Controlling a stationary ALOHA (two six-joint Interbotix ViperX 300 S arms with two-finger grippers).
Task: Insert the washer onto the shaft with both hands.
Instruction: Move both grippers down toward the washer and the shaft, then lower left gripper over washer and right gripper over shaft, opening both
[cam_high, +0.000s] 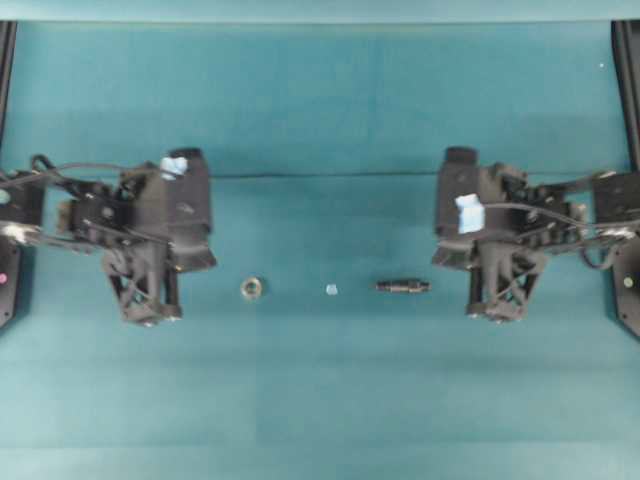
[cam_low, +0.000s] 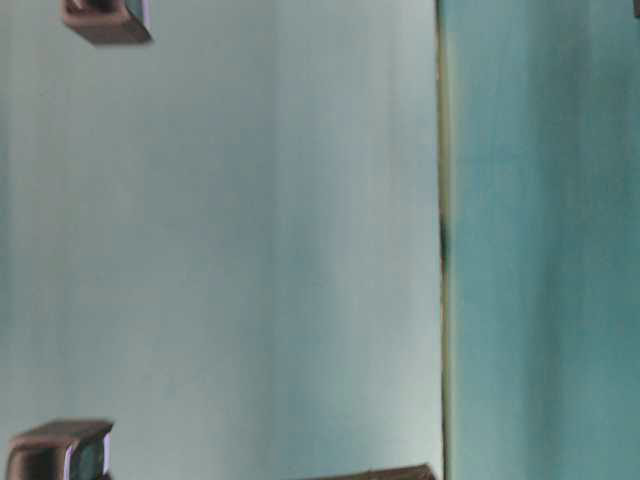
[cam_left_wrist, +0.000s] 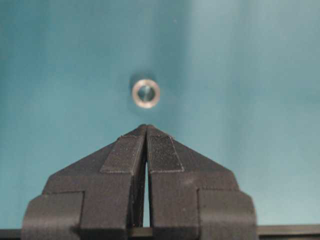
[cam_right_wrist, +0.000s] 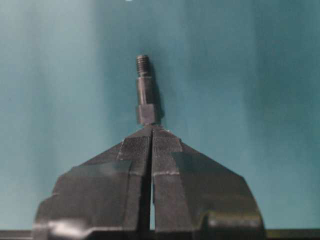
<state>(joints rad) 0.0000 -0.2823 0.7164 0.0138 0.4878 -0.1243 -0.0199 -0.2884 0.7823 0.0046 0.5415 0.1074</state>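
While both parts lie untouched on the teal table (cam_high: 320, 400), you are at the very start of the job: the approach, with nothing picked up yet. Your left gripper (cam_high: 150, 315) hangs at the left side with its jaws pressed together and nothing between them, and the washer (cam_high: 251, 288) lies flat on the cloth just to its right; in the left wrist view the washer (cam_left_wrist: 146, 93) sits a little beyond the closed tips of the gripper (cam_left_wrist: 146, 129), hole facing up. Your right gripper (cam_high: 493, 312) mirrors it on the right, jaws likewise together and empty, with the shaft (cam_high: 403, 286) lying on its side just to its left, lengthwise along the row. In the right wrist view the shaft (cam_right_wrist: 145, 90) points away from the gripper (cam_right_wrist: 151, 129), threaded tip far, thick end close to the tips; whether they touch you cannot tell. A tiny whitish fleck (cam_high: 331, 289) lies between the two parts; leave it alone. The table-level view shows nothing useful. Your next move, as I judge it, calls for spreading both pairs of jaws first, then lowering each over its own part.
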